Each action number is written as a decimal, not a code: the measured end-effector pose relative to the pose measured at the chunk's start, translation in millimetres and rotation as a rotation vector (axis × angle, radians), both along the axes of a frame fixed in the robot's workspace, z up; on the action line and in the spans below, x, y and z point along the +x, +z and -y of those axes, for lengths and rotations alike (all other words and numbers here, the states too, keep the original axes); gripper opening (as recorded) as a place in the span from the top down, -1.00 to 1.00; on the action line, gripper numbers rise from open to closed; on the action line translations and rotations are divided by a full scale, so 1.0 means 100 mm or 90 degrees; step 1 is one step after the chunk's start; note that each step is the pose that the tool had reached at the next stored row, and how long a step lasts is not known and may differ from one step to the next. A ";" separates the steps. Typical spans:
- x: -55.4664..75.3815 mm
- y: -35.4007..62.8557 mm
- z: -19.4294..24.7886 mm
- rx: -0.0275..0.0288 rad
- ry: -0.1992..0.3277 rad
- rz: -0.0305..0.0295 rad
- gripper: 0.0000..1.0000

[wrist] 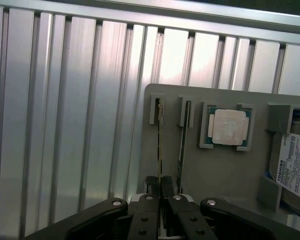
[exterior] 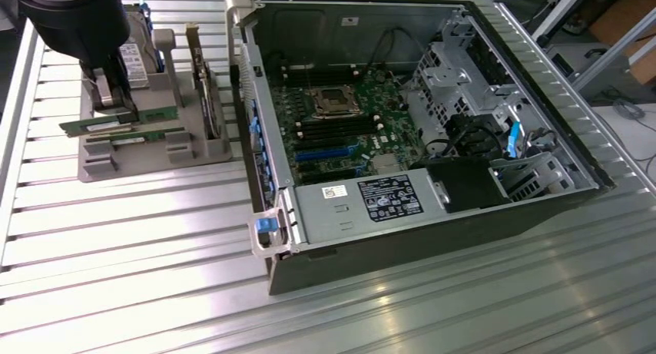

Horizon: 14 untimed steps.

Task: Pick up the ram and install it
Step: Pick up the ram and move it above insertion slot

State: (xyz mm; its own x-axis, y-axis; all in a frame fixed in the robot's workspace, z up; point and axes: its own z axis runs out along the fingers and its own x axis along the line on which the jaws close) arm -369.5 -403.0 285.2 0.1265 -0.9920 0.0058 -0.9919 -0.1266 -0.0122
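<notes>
The ram (exterior: 103,125) is a thin green stick held up clear above the grey holder (exterior: 134,166) at the exterior view's left. My gripper (exterior: 115,108) stands over it from above. The wrist view has the ram (wrist: 160,135) edge-on, and my gripper (wrist: 160,184) is shut near its middle, black fingertips (wrist: 152,183) pressed against both faces. A second ram stick (exterior: 134,137) sits in a slot of the holder, untouched. The open computer case (exterior: 410,124) lies at the exterior view's right, its motherboard (exterior: 339,127) facing up.
The grey holder (wrist: 215,170) also carries a square silver processor (wrist: 229,126) and a hard drive (wrist: 292,167) with a white label. A ribbed aluminium table (exterior: 154,277) lies beneath everything. The case's metal wall (exterior: 246,77) rises between the holder and the motherboard.
</notes>
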 end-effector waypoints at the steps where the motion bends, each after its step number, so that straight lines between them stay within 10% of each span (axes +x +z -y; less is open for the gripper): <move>1: 0.00 0.004 0.000 0.0001 0.000 0.0001 0.73; 14: 0.00 0.054 0.000 0.0007 0.000 0.0001 0.73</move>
